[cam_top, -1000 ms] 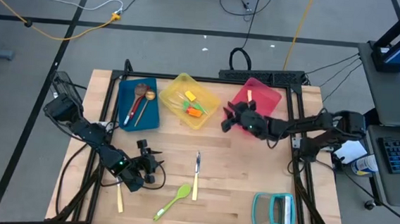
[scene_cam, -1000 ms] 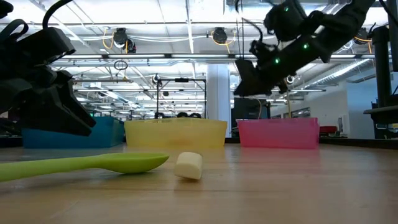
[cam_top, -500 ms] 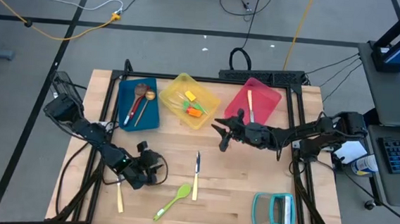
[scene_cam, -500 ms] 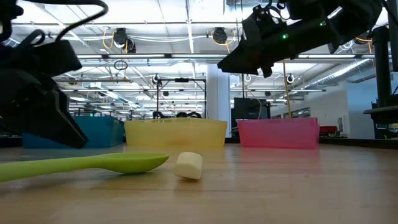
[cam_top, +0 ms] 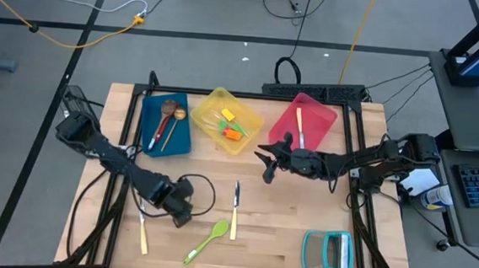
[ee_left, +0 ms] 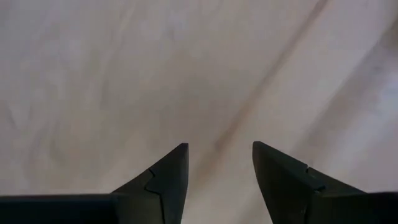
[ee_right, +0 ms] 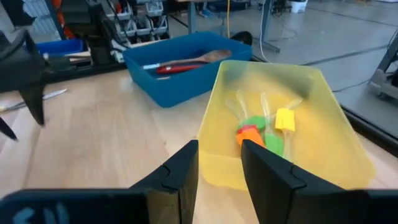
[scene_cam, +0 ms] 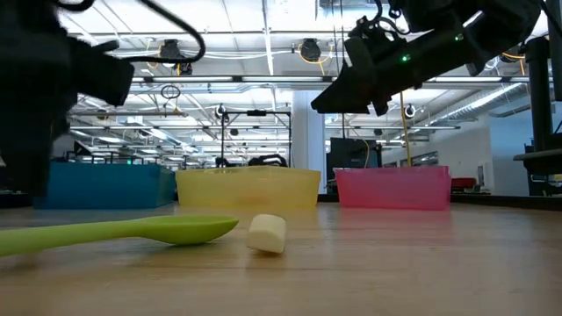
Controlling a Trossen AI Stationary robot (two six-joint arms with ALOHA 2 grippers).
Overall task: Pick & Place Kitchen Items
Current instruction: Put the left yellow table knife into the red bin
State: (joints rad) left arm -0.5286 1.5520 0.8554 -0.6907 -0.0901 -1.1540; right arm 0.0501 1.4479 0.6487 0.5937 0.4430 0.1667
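Three utensils lie loose on the table (cam_top: pixel 283 238); left claw (cam_top: pixel 181 214) spread, right claw (cam_top: pixel 264 164) part-spread, empty.

Three plastic bins stand along the far side of the wooden desk (cam_top: pixel 283 230): a blue bin (cam_top: pixel 164 137) at left, a yellow bin (cam_top: pixel 248 133) in the middle and a pink bin (cam_top: pixel 320 123) at right. A teal-framed rack (cam_top: pixel 329 252) lies at the near right corner.

The left gripper (cam_top: pixel 181 213) hangs low over the near-left of the table, its fingers (ee_left: pixel 168 177) parted and holding nothing. The right gripper (cam_top: pixel 264 164) hovers mid-table, raised (arm stretched nearly level), fingers (ee_right: pixel 180 174) narrowly apart, empty.
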